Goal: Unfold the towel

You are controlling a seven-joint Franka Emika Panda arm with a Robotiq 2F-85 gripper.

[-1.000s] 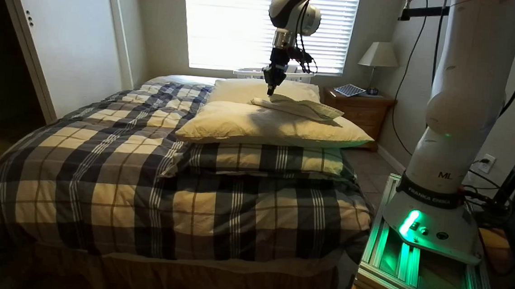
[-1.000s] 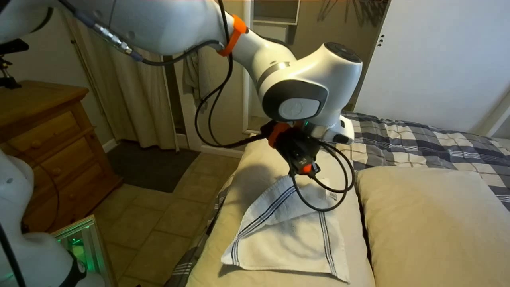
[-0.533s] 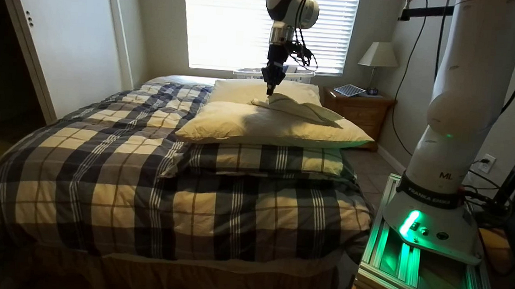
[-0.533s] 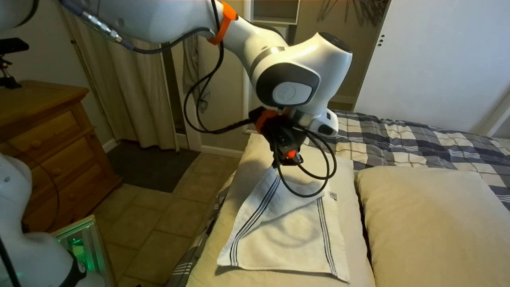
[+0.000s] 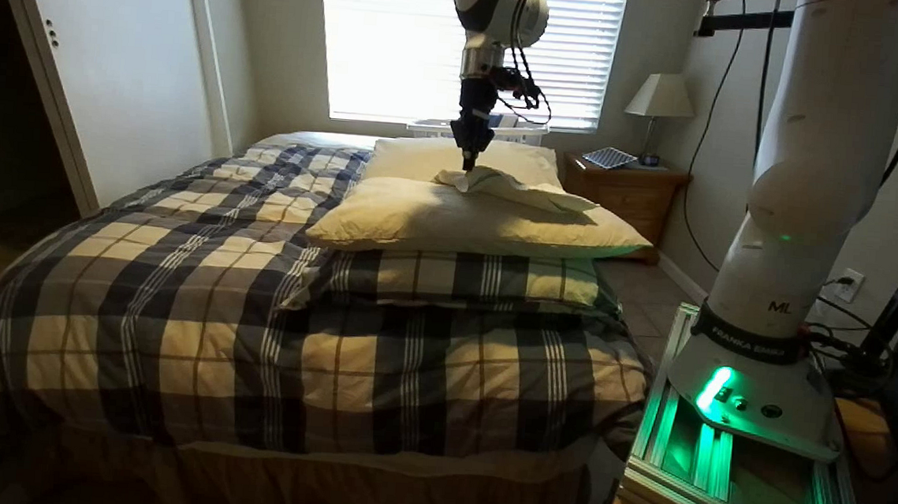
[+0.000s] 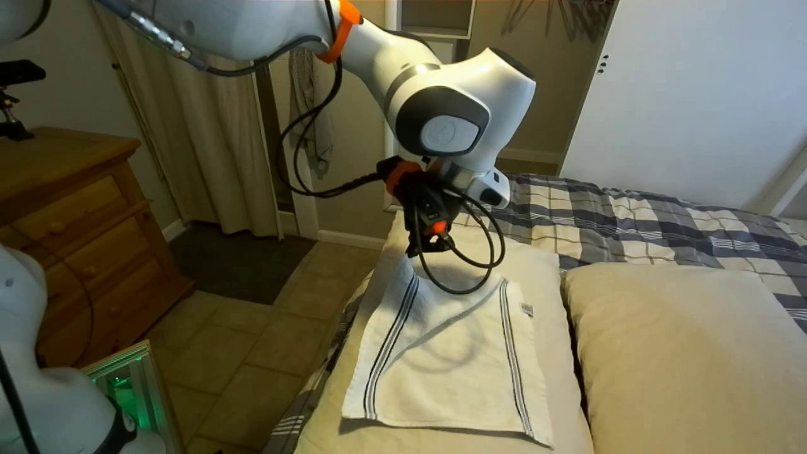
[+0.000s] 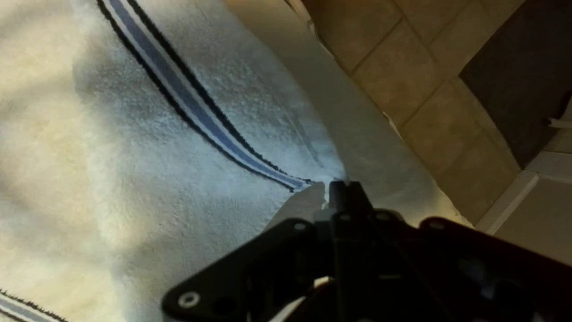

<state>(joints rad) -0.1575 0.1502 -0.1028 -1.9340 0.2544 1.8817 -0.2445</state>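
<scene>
Pinching 1 corner of towel [image 6: 451,378] (blue-striped), gripper [image 7: 343,185] hangs above pillow [image 5: 396,221].

Window [image 5: 408,43] in an exterior view: overexposed, white glare, blind slats [image 5: 579,79] legible toward one side. Pillow [image 5: 474,226]: broad soft shadow. Bed skirt [image 5: 322,484]: dim. Robot base [image 5: 755,392]: green glow. Towel [image 6: 451,362]: loop-shaped shadow; wrist view, bluish in shade. Tool [image 7: 345,188], wrist view: near-black, softly blurred.

The towel [image 7: 147,183] in all views, nearest in the downward wrist view.
</scene>
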